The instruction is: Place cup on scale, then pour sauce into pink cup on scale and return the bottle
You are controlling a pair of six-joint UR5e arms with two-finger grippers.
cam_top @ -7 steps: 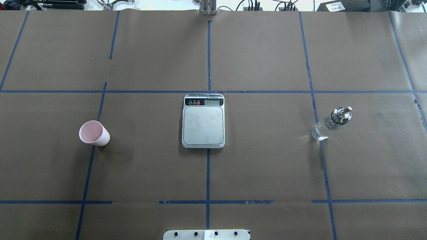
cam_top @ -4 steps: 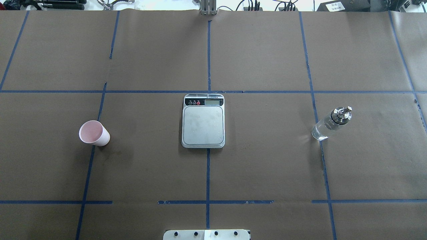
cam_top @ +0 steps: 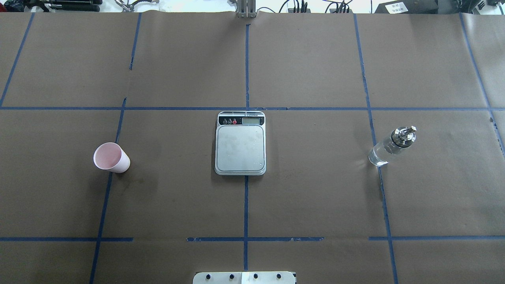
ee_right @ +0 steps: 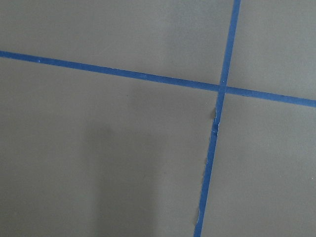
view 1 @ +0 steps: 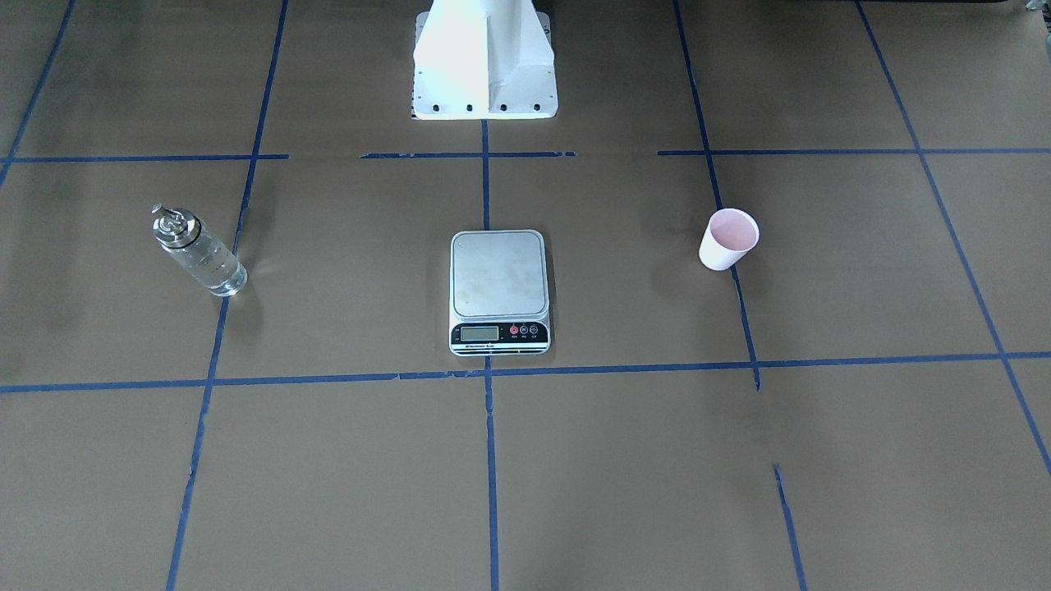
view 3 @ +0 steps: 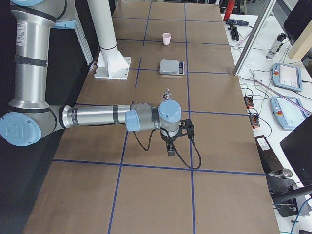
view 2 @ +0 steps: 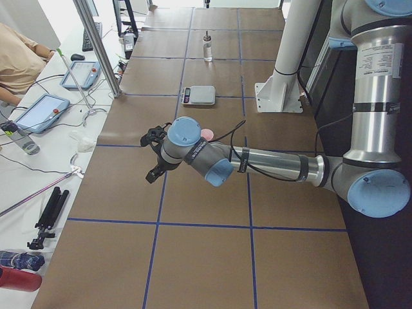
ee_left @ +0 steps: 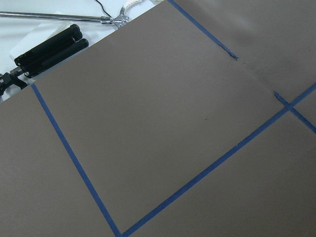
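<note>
upright pale pink tapered cup (cam_top: 111,157)

light: bright, even, from above | glare: white pedestal (view 1: 484,57) at the table's (cam_top: 315,197) robot edge blown out, strip past the far edge washed white | shadows: soft, faint, beside cup (cam_top: 111,157) and bottle (cam_top: 384,150); small glint at bottle's base | focus: sharp, wrist views slightly soft

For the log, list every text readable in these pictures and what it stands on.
No text reads clearly.
scale: print on its black strip, too small.
bottle: side markings, too faint.
left arm's sticker: print too small.
</note>
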